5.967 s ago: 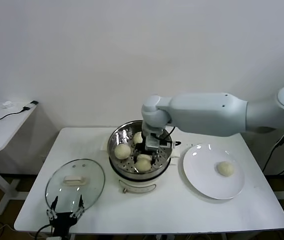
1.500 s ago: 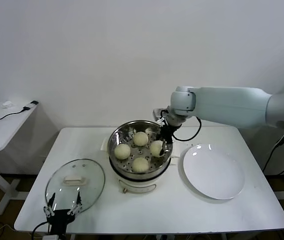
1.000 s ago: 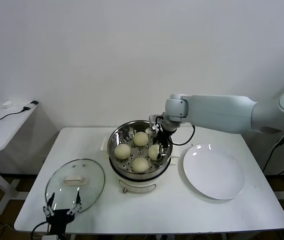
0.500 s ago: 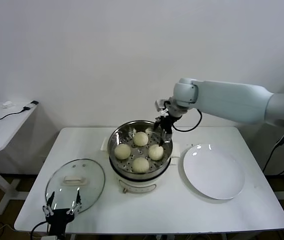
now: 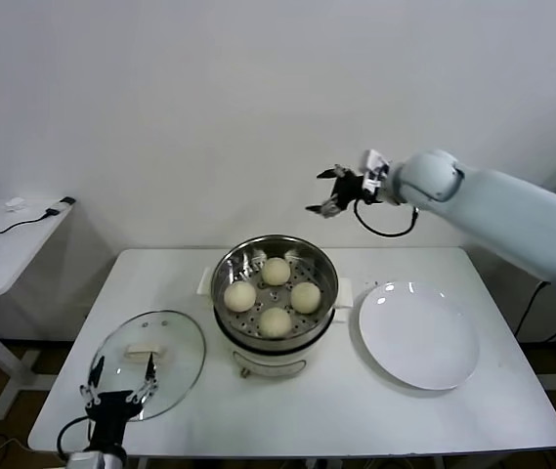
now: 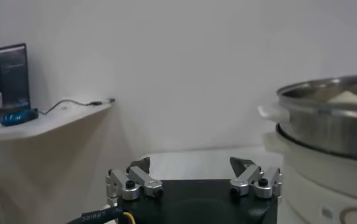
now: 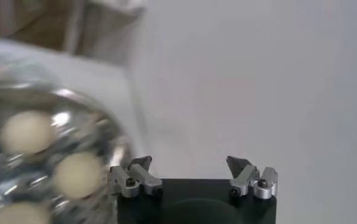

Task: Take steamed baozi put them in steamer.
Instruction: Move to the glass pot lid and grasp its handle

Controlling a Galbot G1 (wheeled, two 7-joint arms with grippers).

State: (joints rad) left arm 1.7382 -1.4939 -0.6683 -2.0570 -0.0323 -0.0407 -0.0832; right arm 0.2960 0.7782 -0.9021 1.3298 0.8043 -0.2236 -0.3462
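Four cream-white baozi (image 5: 274, 294) lie on the perforated tray inside the shiny steel steamer (image 5: 225, 269), which stands on its cream base at the table's middle. My right gripper (image 5: 328, 191) is open and empty, raised well above and behind the steamer's right side, near the wall. In the right wrist view (image 7: 190, 164) several baozi (image 7: 78, 175) show in the steamer below. My left gripper (image 5: 119, 380) is open and empty at the table's front left edge, by the glass lid. In the left wrist view (image 6: 191, 165) the steamer (image 6: 330, 115) stands at the side.
A flat white plate (image 5: 418, 334) lies bare to the right of the steamer. A round glass lid (image 5: 147, 362) with a cream handle lies at the front left. A side table (image 5: 4, 234) with cables stands at the far left.
My right gripper let go of the last baozi in the steamer and rose up and to the right, away from the pot. The left gripper shifted slightly.
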